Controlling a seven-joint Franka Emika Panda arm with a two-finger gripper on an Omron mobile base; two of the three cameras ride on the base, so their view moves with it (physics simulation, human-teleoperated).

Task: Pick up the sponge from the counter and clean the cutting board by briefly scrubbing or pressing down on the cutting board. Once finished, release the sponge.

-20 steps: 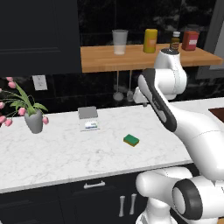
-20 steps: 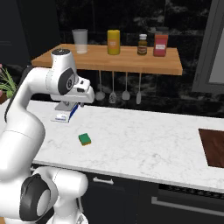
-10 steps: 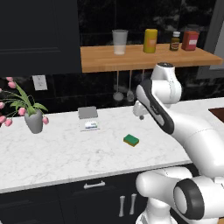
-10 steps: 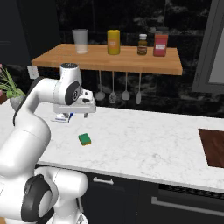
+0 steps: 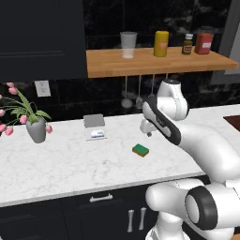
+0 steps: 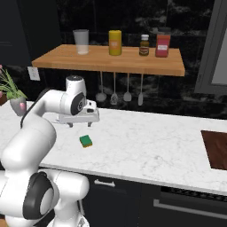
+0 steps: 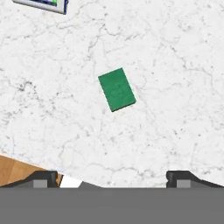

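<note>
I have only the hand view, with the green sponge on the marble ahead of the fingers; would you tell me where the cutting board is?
Observer: The cutting board lies at the far right end of the counter, well away from the sponge.
Operator: Thank you. Is the gripper touching the sponge?
Observer: No. The gripper hovers above the counter, a little behind the sponge, with a gap beneath it.
Operator: What is the box at my top edge?
Observer: A grey-and-white box, left of the sponge, with a vase of pink flowers beyond it.
</note>
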